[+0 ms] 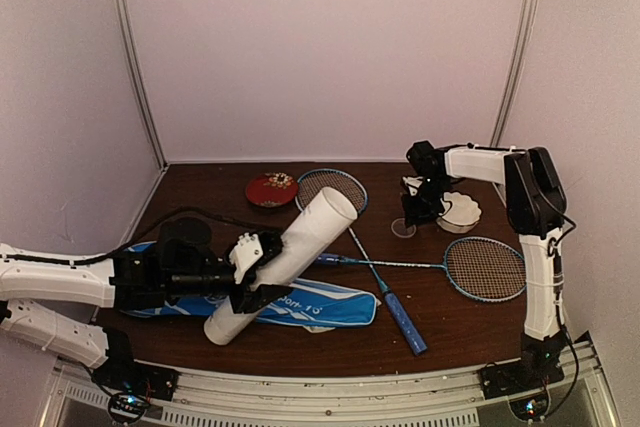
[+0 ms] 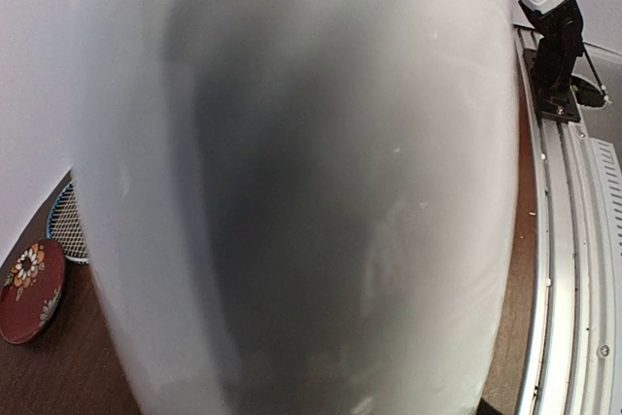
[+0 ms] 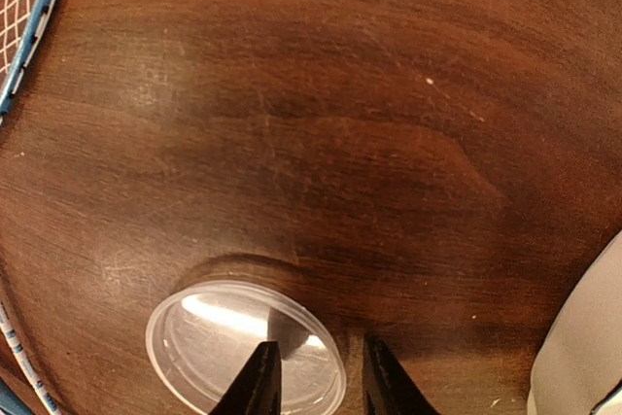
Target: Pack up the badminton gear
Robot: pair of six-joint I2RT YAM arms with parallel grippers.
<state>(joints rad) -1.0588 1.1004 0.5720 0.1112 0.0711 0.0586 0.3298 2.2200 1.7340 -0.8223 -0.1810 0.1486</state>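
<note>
My left gripper (image 1: 250, 269) is shut on the long white tube (image 1: 300, 245), holding it tilted with its open end up and toward the back. That tube (image 2: 292, 191) fills the left wrist view and hides the fingers. Beneath it lies the blue racket bag (image 1: 335, 305). Two rackets lie crossed on the table, one head (image 1: 332, 189) at the back and the other head (image 1: 485, 269) on the right. My right gripper (image 1: 415, 215) (image 3: 321, 386) points down over a clear round lid (image 3: 243, 347) (image 1: 403, 228). Its jaws stand narrowly apart astride the lid's rim, one finger inside and one outside.
A small red dish (image 1: 271, 189) (image 2: 29, 289) sits at the back left of the rackets. A white scalloped bowl (image 1: 462, 211) (image 3: 583, 357) stands just right of my right gripper. A racket's frame (image 3: 34, 17) crosses the upper left of the right wrist view.
</note>
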